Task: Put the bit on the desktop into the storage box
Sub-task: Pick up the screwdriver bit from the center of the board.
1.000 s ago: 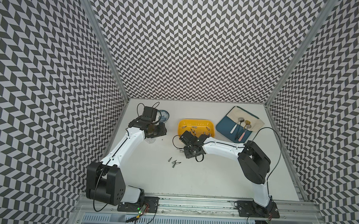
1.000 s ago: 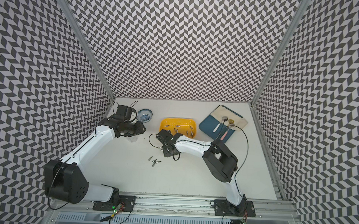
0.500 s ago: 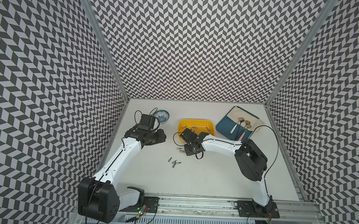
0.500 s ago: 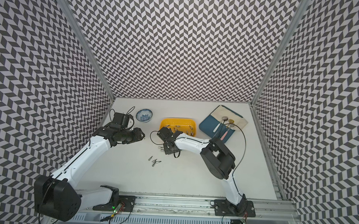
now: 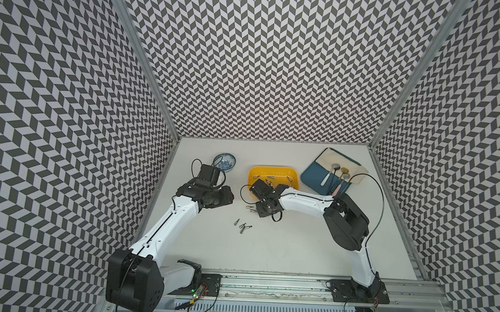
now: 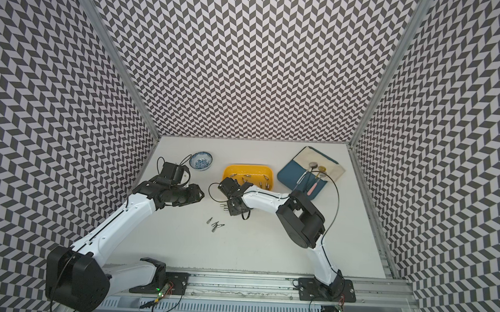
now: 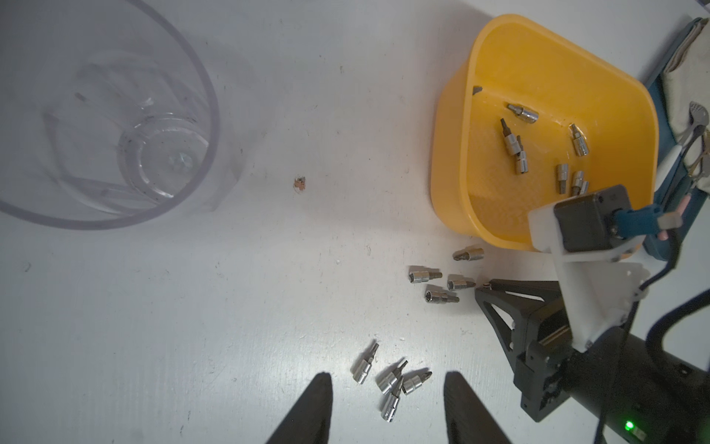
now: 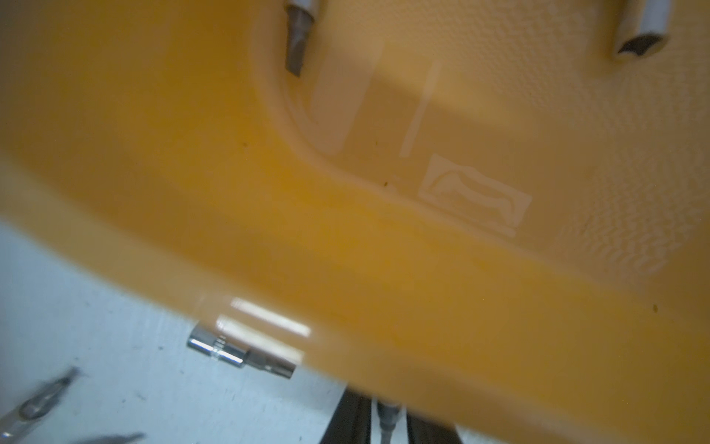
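1. Starting nearest the arm bases, a near cluster of bits (image 7: 392, 376), four of them, lies loose on the desktop (image 5: 267, 264), some touching one another.
2. The left gripper (image 7: 388, 374) hovers with its fingers spread and nothing between them. Its wrist view shows the cluster on the desktop ahead of the fingers.
3. Further on, a second group of bits (image 7: 459, 283), also four, lies just beside the near wall of the storage box (image 5: 274, 169).
4. The right gripper (image 7: 482, 288) is low at that group, close to the box. Its wrist view shows two dark fingers on either side of a bit (image 8: 387, 419). That view is blurred, so I cannot tell whether they pinch it, or how securely.
5. Inside the box, several stored bits (image 7: 515, 146) lie flat on the floor.
6. Handling, as a judgement: these look like small steel pieces, stiff, light and not fragile. They also look smooth, so they are likely to roll or squirt out from the pads. The thick socket end should give the best purchase, while the slim tip is a poor place to pinch. Where bits touch, a neighbour may be dragged along.
7. Farthest back stand a small blue bowl (image 5: 224, 162) and a blue-and-cream tray (image 5: 311, 178).
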`<state>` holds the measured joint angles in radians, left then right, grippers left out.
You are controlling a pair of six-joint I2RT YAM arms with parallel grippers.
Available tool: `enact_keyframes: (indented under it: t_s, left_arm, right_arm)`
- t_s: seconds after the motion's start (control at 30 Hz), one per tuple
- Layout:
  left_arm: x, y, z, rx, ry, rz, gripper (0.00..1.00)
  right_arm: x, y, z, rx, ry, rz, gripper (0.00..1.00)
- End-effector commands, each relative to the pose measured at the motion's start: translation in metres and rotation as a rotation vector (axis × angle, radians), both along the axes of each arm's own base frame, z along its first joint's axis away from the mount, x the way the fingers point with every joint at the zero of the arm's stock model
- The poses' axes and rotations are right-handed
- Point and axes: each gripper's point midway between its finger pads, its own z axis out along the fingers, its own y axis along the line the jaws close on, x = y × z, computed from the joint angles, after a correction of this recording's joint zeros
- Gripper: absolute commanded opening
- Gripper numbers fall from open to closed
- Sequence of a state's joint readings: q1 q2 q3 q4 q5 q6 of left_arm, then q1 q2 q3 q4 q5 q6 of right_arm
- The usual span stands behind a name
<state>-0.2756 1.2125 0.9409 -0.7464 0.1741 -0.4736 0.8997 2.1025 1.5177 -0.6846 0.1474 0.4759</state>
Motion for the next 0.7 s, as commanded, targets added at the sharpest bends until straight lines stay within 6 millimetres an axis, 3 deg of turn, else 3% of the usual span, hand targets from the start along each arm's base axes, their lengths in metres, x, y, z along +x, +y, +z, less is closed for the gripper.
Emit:
enact_keyframes:
  t_s: [0.0, 0.17, 0.33, 0.53, 0.67]
  left_arm:
    - [-0.004, -0.012, -0.003, -0.01, -0.004, -0.018, 0.51]
    - [-0.014, -0.021, -0.018, 0.017, 0.033, -0.038, 0.51]
    - [-0.034, -0.026, -0.035, 0.035, 0.064, -0.046, 0.5]
    - [-0.045, -0.018, -0.049, 0.066, 0.091, -0.028, 0.45]
    - [-0.044, -0.021, -0.056, 0.057, 0.101, -0.035, 0.45]
  right_arm:
    - [0.002, -0.006, -0.009, -0.038, 0.011, -0.002, 0.16]
    - [0.001, -0.009, 0.0, -0.034, 0.001, -0.005, 0.08]
    - [0.002, -0.005, 0.025, 0.007, -0.023, -0.009, 0.0]
    - [0.008, 0.005, 0.08, 0.137, -0.069, -0.016, 0.0]
    - [0.031, -0.003, 0.112, 0.167, -0.124, -0.047, 0.0]
